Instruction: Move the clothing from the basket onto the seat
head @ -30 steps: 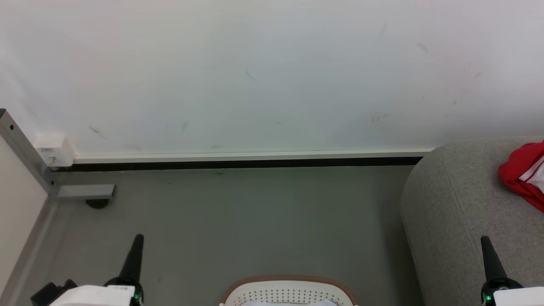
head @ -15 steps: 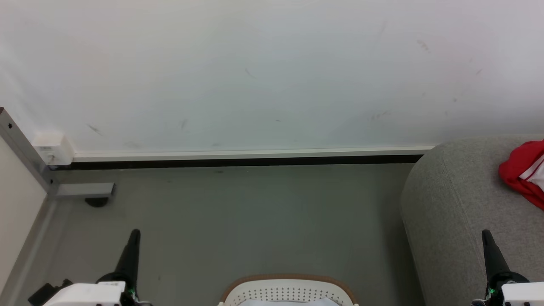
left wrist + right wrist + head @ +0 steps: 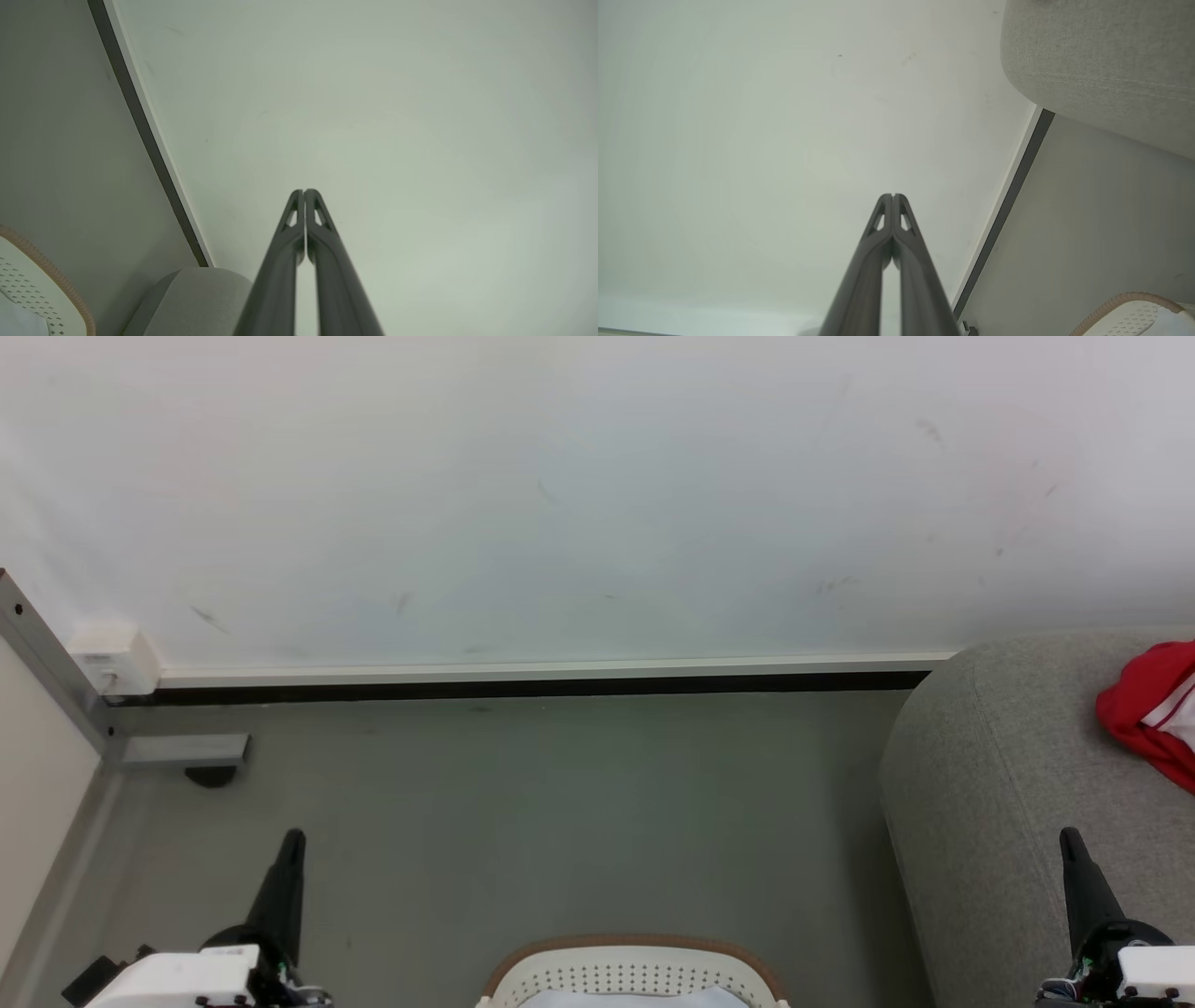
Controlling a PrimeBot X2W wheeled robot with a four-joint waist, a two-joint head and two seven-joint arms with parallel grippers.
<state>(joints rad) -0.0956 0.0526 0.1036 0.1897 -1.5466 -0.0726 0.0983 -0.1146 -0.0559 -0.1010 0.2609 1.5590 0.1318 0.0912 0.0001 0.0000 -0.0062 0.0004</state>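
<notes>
A pale wall [image 3: 597, 504] with faint scuffs is met by a grey floor [image 3: 560, 803] along a dark baseboard strip [image 3: 541, 688]. The clothing [image 3: 1153, 714], bright red with white trim, is seen bunched on top of the seat [image 3: 1008, 775] at the right edge of the head view, cut off by the frame. The grey woven seat is rounded at its corner and stands against the wall. The basket [image 3: 635, 971] is set on the floor to the seat's left, at the bottom centre; its brown rim and perforated wall are visible, and what shows pale inside it cannot be identified. The left gripper [image 3: 291, 840] is held above the floor left of the basket, its fingers pressed together on nothing. The right gripper [image 3: 1067, 835] is raised before the seat's front, likewise closed and empty. A metal frame foot [image 3: 182, 749] is seen at the far left.
</notes>
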